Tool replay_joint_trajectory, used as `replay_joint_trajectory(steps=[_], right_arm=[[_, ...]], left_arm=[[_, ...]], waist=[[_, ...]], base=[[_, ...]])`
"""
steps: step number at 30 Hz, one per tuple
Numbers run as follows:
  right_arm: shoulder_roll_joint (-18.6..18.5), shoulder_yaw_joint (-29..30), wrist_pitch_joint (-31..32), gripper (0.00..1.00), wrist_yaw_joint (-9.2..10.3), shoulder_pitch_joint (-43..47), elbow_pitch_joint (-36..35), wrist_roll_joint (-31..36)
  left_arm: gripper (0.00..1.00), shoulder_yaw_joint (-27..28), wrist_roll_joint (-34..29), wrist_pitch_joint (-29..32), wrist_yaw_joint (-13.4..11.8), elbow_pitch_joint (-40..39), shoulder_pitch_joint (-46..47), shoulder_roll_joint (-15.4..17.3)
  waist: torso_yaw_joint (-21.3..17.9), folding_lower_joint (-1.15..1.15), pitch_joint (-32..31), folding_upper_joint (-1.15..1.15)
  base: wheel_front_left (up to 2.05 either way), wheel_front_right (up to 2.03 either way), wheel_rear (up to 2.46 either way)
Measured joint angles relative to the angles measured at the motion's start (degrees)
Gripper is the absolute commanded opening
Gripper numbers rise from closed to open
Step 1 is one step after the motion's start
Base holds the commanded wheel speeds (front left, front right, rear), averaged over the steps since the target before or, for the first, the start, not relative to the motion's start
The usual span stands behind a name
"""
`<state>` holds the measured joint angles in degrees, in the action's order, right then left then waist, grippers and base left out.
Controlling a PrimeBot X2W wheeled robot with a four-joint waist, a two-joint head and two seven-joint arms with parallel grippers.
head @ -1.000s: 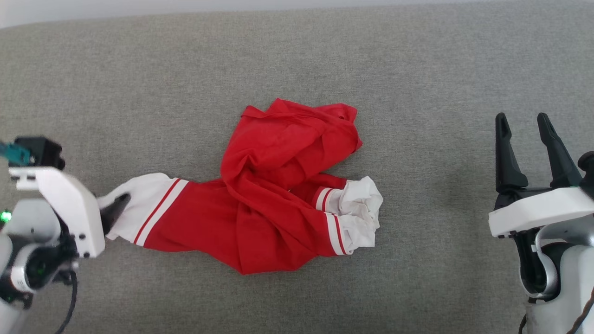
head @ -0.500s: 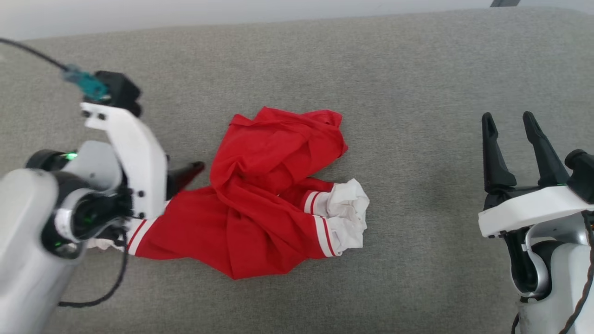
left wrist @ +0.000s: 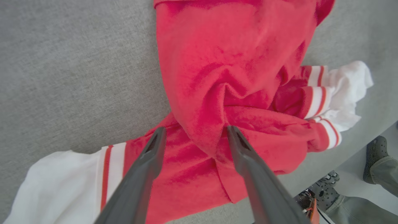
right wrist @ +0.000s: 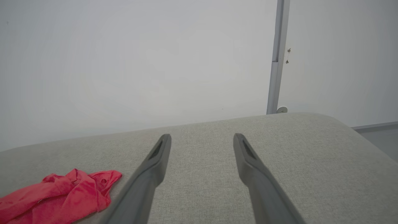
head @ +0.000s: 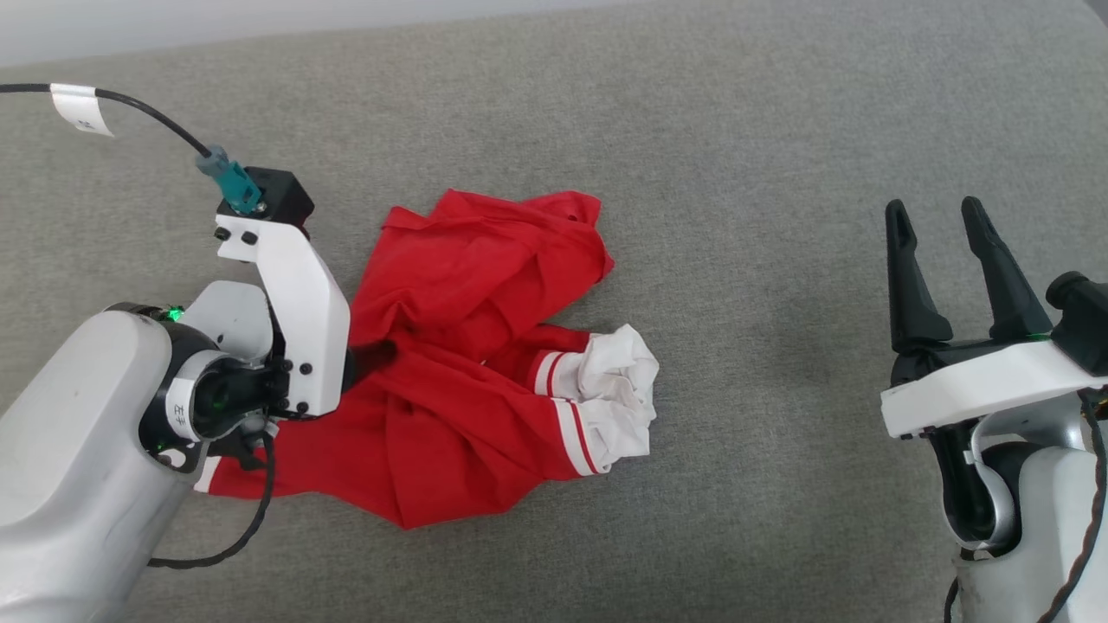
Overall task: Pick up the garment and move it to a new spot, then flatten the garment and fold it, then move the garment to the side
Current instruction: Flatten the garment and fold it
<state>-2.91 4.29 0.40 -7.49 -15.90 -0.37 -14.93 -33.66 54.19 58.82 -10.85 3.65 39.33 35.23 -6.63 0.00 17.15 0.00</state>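
Grey woven cloth covers the table where the garment, a bright red long-sleeved shirt, lies crumpled.

The left arm reaches over the shirt's left part with the left jaws spread wide and aimed down at the cloth. In the left wrist view its two dark fingers straddle a raised red ridge where the body doubles over itself, and nothing is pinched between them. This reads as a set-up for a grasp. A thick fold between open jaws offers more to close on than flat fabric, and a grip near the middle of the heap would probably carry the whole shirt to a new spot. Whether the tips touch the fabric cannot be told.

One white sleeve lies flat just outside the left jaws, joined to the body by red-and-white stripes. The other sleeve is bunched into a knot beyond the tips, on the side toward the right arm. The red body between them is heaped and twisted, with deep creases. Nothing is flattened or folded, so the task appears to be at its first step. The cloth looks limp and is likely to drape and trail when lifted.

Well apart from the shirt, the right jaws stand spread and empty, fingers pointing away from the robot over bare table, seemingly parked to leave the left arm room. Past the table's edge in the left wrist view, a person's shoe shows.
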Motion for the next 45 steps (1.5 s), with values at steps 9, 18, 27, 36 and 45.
replay_joint_trajectory(steps=[9, 18, 27, 36, 45], right_arm=[[0.0, -1.0, -1.0, 1.00, 0.00, -1.0, 0.7, -1.2], [0.0, -1.1, -2.0, 1.00, 0.00, -1.4, 1.3, -1.9], [0.0, -1.8, -3.0, 1.00, 0.00, -2.3, 2.0, -2.6], [0.0, -3.4, -4.1, 1.00, 0.00, -4.3, 3.1, -3.4], [0.0, -5.2, -4.8, 1.00, 0.00, -5.8, 4.8, -4.2]], left_arm=[[0.00, -0.5, 0.3, -0.9, 1.9, 5.6, 0.9, -1.3], [0.00, 1.0, -0.5, -3.9, 5.7, 7.9, 8.0, -1.6], [0.00, 1.3, -4.6, -11.2, 12.1, 11.4, 16.8, -2.6], [0.00, -1.8, -10.8, -23.3, 17.4, 21.9, 24.8, -4.7], [0.54, -6.4, -10.2, -24.4, 18.0, 33.5, 26.1, -6.9]], waist=[[-1.1, 0.00, 1.6, 0.00], [-1.6, 0.00, 2.4, 0.00], [-2.3, 0.00, 3.7, 0.00], [-4.1, 0.00, 6.4, 0.00], [-4.5, 0.00, 7.6, 0.00]], base=[[0.00, 0.00, 0.00], [0.00, 0.00, 0.00], [0.00, 0.00, 0.00], [0.00, 0.00, 0.00], [0.00, 0.00, 0.00]])
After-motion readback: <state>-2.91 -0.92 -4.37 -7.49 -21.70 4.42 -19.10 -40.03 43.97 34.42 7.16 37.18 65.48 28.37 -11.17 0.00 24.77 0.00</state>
